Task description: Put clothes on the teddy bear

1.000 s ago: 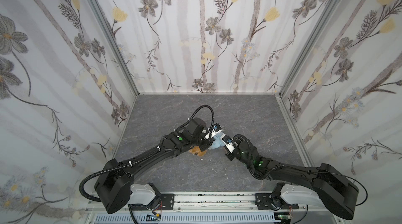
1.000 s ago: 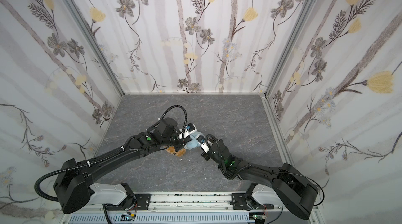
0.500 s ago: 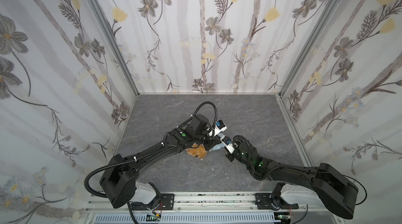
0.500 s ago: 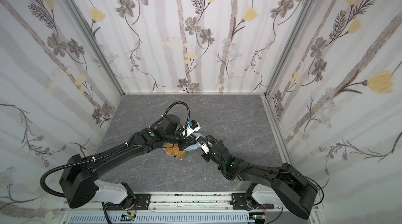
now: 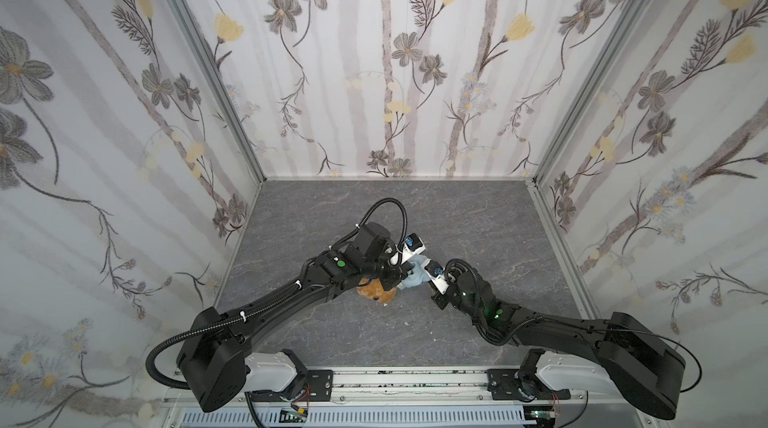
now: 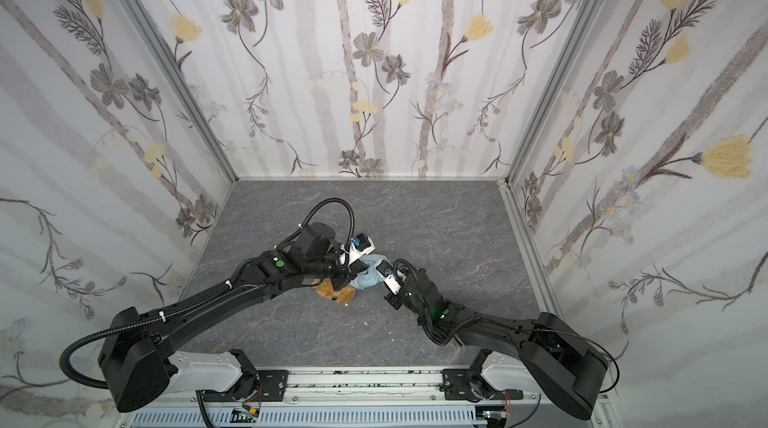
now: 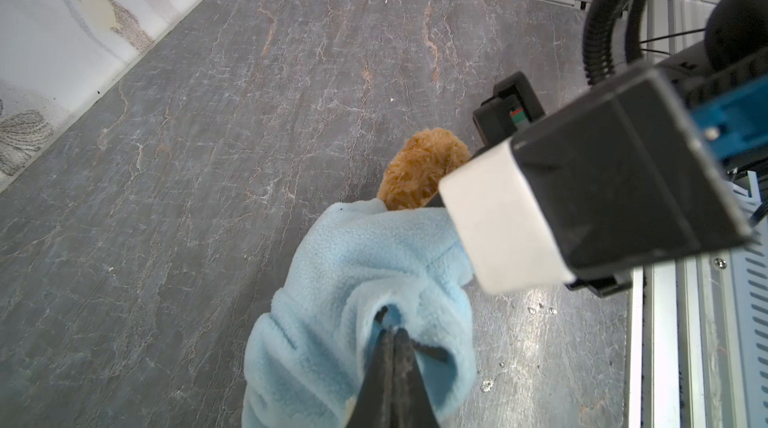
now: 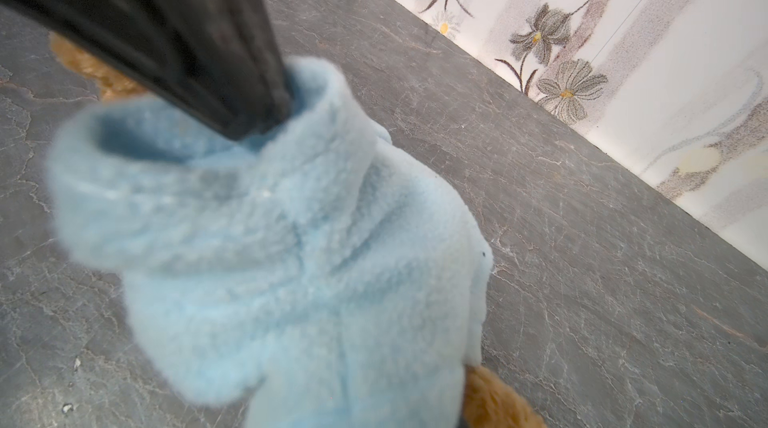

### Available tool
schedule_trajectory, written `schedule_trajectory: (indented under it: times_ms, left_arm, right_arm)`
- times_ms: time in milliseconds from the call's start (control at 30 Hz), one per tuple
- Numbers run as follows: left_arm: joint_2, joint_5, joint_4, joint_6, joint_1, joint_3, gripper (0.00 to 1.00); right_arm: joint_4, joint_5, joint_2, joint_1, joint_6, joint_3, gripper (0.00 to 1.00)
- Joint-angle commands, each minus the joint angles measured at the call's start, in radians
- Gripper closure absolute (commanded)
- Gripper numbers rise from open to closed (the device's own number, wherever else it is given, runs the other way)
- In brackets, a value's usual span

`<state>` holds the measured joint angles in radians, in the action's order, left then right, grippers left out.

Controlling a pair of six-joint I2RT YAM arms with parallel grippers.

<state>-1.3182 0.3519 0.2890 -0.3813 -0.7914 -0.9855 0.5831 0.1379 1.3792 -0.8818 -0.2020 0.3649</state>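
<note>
Light-blue top [image 6: 368, 279] mid-floor; teddy bear [image 6: 337, 295] touching it, partly under left arm [image 6: 249, 285].

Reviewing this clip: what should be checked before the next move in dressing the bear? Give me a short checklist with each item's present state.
1. Left claw shut on the light-blue fleece hooded top: ok.
2. Right claw grip: cannot tell; its tips are hidden behind the fleece.
3. Golden-brown plush teddy bear partly inside the top, fur showing at two ends in the right wrist view: ok.
4. Bear fully dressed: not ok; its head lies bare in both top views.
5. Claws apart from each other: cannot tell; they crowd together over the top.
</note>
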Motion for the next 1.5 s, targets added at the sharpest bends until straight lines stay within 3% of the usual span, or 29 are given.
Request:
schedule_trajectory:
  times_ms: [0, 267, 467, 567, 833, 1100, 1233, 1467]
  left_arm:
    - [0.002, -0.027, 0.029, -0.072, -0.008, -0.006, 0.95]
    - [-0.050, -0.066, 0.066, -0.139, -0.037, -0.030, 0.96]
    - [-0.044, 0.100, 0.064, -0.129, -0.038, -0.056, 0.86]
    - [-0.049, 0.123, 0.064, -0.116, -0.036, -0.059, 0.80]
    - [-0.085, -0.027, 0.068, -0.108, -0.036, -0.068, 0.82]
    - [0.009, 0.195, 0.076, -0.106, -0.023, -0.042, 0.72]
    - [0.047, 0.111, 0.075, -0.100, -0.006, -0.048, 0.74]
    - [0.030, -0.011, 0.076, -0.125, -0.005, -0.058, 0.89]
  right_arm:
    - [0.067, 0.005, 0.001, 0.000, 0.004, 0.009, 0.91]
    - [0.076, 0.002, -0.002, 0.000, 0.004, 0.012, 0.91]
    - [0.093, -0.001, -0.005, 0.000, 0.011, 0.005, 0.92]
    - [0.107, -0.004, -0.004, 0.000, 0.016, 0.000, 0.92]
    - [0.101, -0.008, -0.012, 0.000, 0.019, 0.000, 0.92]
    - [0.089, 0.007, -0.008, 0.000, 0.010, 0.003, 0.93]
    - [0.095, 0.004, -0.006, 0.000, 0.010, 0.005, 0.93]
    - [0.099, -0.004, 0.009, 0.000, 0.008, 0.016, 0.94]
